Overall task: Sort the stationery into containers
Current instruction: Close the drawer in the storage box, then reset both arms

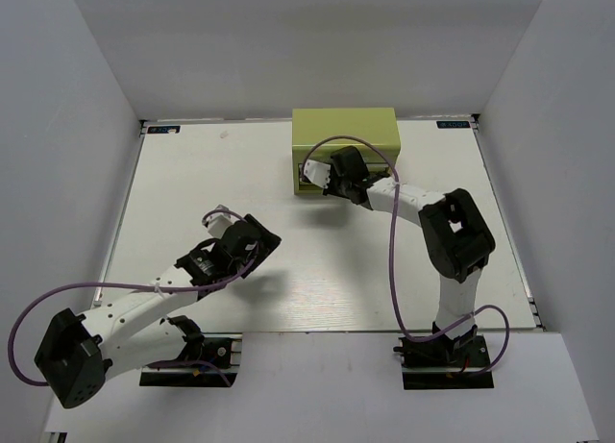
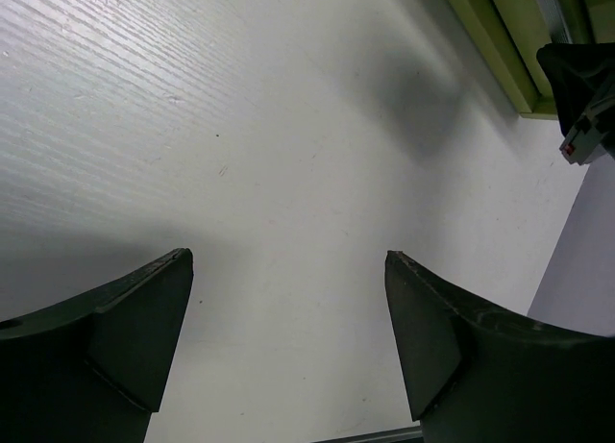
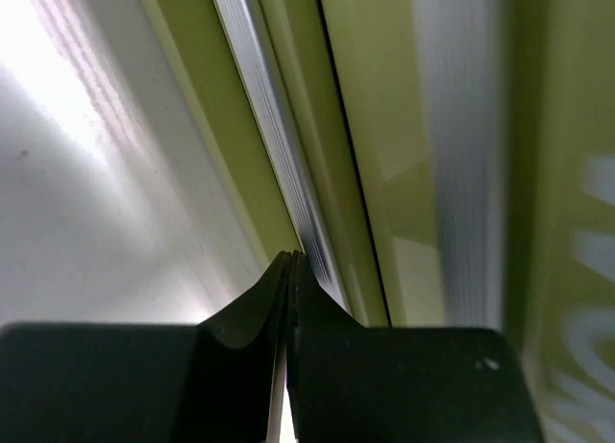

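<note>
The container, a small olive-green box cabinet (image 1: pixel 344 135), stands at the back of the table, right of centre. My right gripper (image 1: pixel 320 174) is shut with nothing between its fingers. Its tips (image 3: pixel 291 262) sit at the cabinet's front face (image 3: pixel 384 126), right by a silver strip (image 3: pixel 274 135) along a drawer edge; whether they touch it I cannot tell. Over bare tabletop at the front left, my left gripper (image 1: pixel 261 239) stands wide open and empty, both dark fingers (image 2: pixel 135 337) apart. The cabinet's corner (image 2: pixel 500 49) shows far off in the left wrist view. The stationery is out of view.
The white table (image 1: pixel 221 174) is walled by grey panels on the left, back and right. The right arm's elbow (image 1: pixel 456 232) rises over the right half of the table, with a purple cable looping above it. The right gripper's body (image 2: pixel 586 97) shows beside the cabinet.
</note>
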### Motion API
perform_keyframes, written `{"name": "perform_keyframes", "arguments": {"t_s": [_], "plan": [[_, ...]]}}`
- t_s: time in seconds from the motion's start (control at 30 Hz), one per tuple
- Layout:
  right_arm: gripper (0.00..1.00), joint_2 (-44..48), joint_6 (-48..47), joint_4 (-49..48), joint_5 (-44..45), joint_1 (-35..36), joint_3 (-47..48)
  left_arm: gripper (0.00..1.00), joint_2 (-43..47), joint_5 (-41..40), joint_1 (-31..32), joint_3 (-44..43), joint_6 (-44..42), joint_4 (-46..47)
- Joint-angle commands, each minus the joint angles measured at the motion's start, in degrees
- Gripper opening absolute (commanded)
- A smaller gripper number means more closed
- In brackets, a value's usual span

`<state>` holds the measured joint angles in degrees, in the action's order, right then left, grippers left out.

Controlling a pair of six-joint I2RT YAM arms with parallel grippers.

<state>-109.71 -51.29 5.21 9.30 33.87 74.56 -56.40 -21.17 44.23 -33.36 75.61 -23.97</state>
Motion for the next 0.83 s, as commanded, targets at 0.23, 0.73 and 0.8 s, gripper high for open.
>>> {"name": "perform_keyframes", "arguments": {"t_s": [0.23,0.73,0.8], "plan": [[0.02,8.2,2.3,8.6,-20.0,-1.0,-0.8,0.98,0.4,-1.1,-0.1,-2.8,-9.4,4.3],[0.90,36.4,33.9,2.5,-1.7,-3.2,-9.3,0.99,-7.4,0.3,-0.1,-14.3,-32.5,8.7],[0.90,37.7,34.4,0.7,-1.1,-4.3,-11.5,0.99,-8.0,1.9,-0.1,-14.8,-34.8,9.8]]}}
